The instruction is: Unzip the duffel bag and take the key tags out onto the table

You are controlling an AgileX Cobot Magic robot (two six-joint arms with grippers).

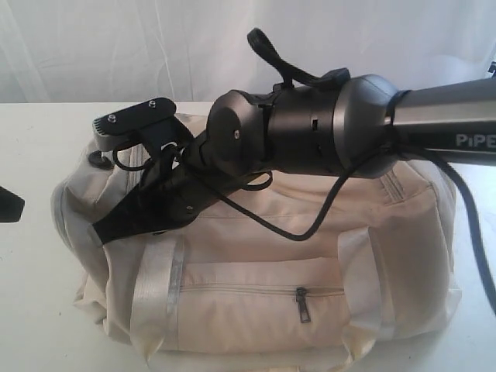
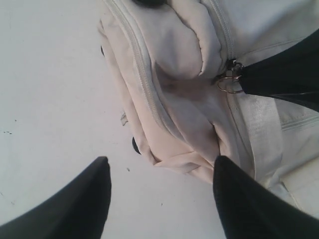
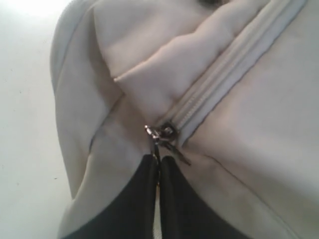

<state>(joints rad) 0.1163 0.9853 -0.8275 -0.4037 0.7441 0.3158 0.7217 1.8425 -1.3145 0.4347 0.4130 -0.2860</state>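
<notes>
R claw reaches in over the duffel bag, fingers pressed together, tip against the fabric near one end of the bag's top. Just above the claw's base sits the wrist cam mount. A black cable loops back under the wrist toward the arm, marked "PiPE". Below the claw, on the bag's front, the zip pocket is closed, w/ its dark pull well off to the wrist side. A pale webbing strap runs down beneath the tip, and a 2nd strap is further along. The bag sits on the white table. Past the tip, apart from the bag, a bit of the L claw shows at the frame edge.
</notes>
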